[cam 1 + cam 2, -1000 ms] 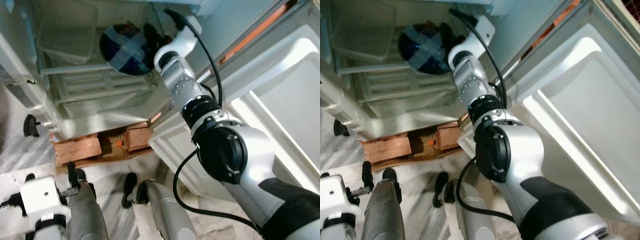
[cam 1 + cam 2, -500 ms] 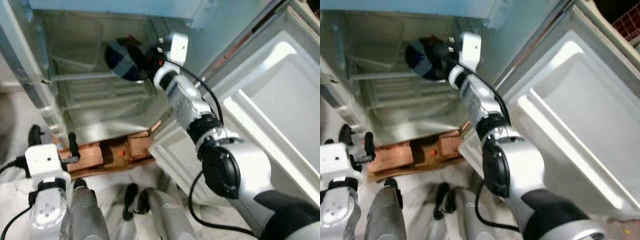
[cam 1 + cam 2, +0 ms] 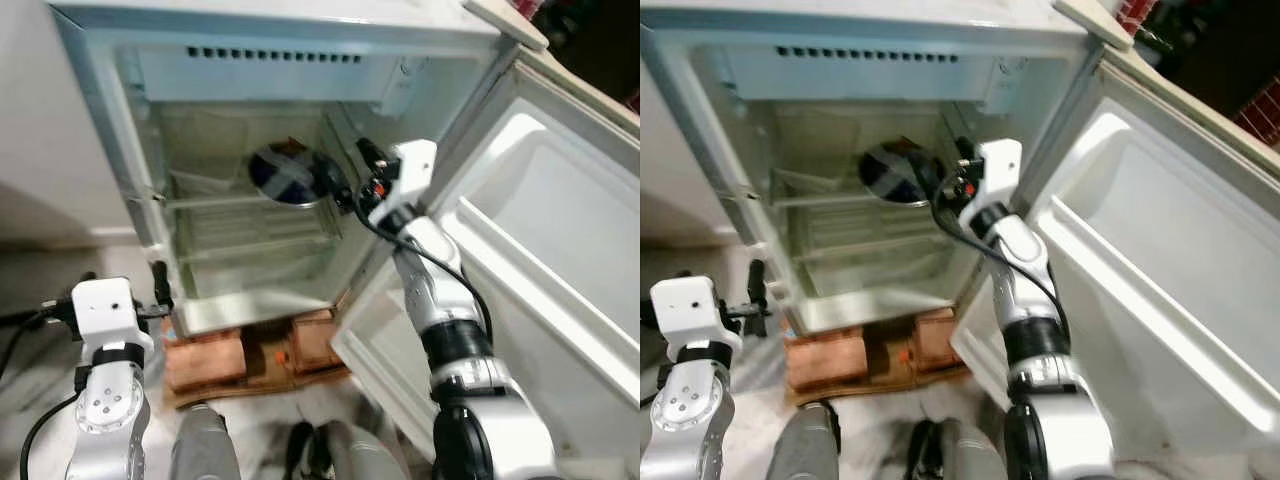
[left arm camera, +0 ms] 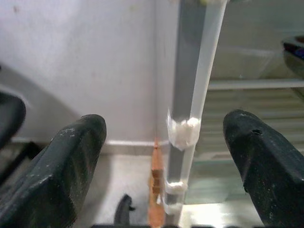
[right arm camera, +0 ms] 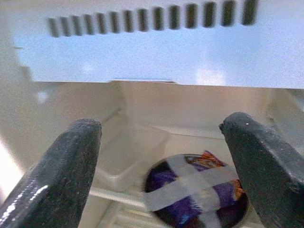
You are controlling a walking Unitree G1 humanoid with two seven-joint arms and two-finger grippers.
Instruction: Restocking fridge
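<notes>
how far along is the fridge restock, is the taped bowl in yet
Done: the taped dark bowl sits on the shelf in the open fridge. In hand: nothing; the right gripper is open, just outside the bowl. The left gripper hangs open by the fridge's edge. Left: no other items visible to load.

open fridge [image 3: 130,160] sitting on wooden blocks [image 3: 250,355] on a pale marbled floor [image 3: 30,370], clear shelf [image 3: 240,200] partway up inside it, dark round bowl [image 3: 285,175] with crossed tape strips resting on that shelf, toward the fridge's door side
</notes>
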